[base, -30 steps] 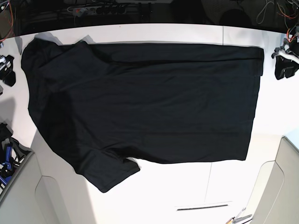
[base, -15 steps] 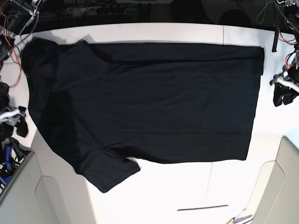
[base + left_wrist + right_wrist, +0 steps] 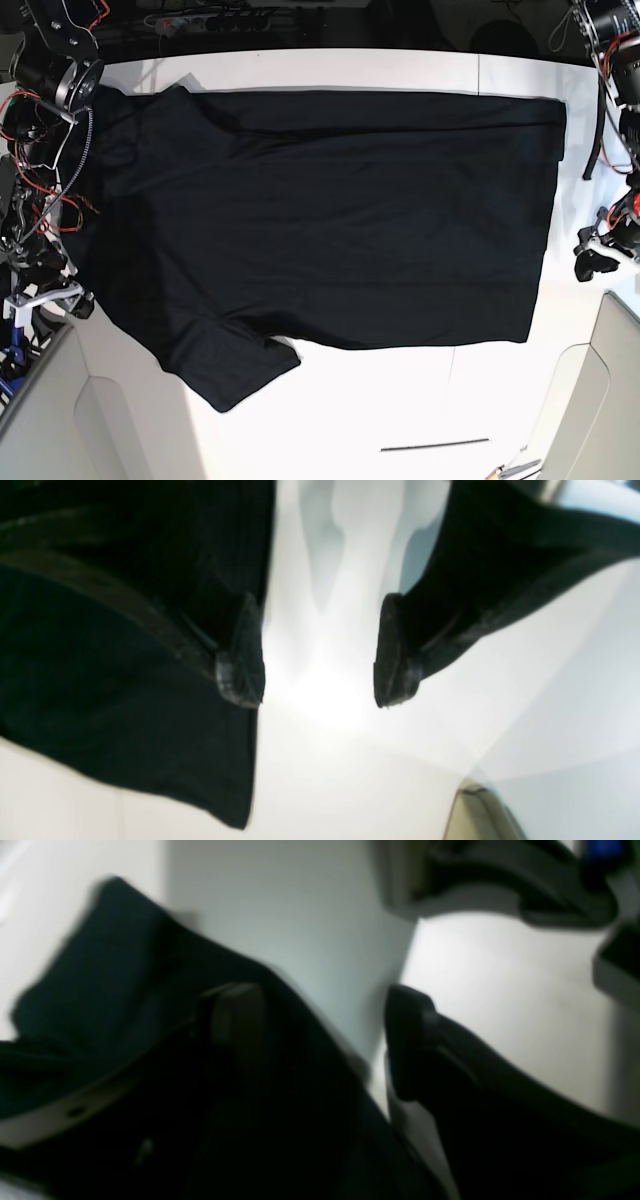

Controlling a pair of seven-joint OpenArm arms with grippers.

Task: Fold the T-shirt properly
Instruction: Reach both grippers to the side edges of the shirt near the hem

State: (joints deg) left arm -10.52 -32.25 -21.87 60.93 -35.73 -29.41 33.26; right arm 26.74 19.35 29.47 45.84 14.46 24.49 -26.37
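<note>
The black T-shirt (image 3: 320,220) lies spread flat on the white table (image 3: 400,400), with its hem on the right and one sleeve (image 3: 230,370) at the lower left. My left gripper (image 3: 595,262) is open and empty just off the hem's lower right corner. In the left wrist view it (image 3: 317,667) hangs over bare table, with the shirt's corner (image 3: 150,740) beside its left finger. My right gripper (image 3: 62,300) is open at the shirt's left edge. In the blurred right wrist view it (image 3: 320,1030) straddles the edge of the dark cloth (image 3: 100,970).
Beige panels stand at the front left (image 3: 40,420) and front right (image 3: 610,400) corners. A thin dark slot (image 3: 435,444) lies in the table near the front. Cables and a power strip (image 3: 200,18) run along the back edge.
Both arms have moved toward the front along the table's sides. The right arm's links now reach over the shirt's upper left corner. The shirt has not moved.
</note>
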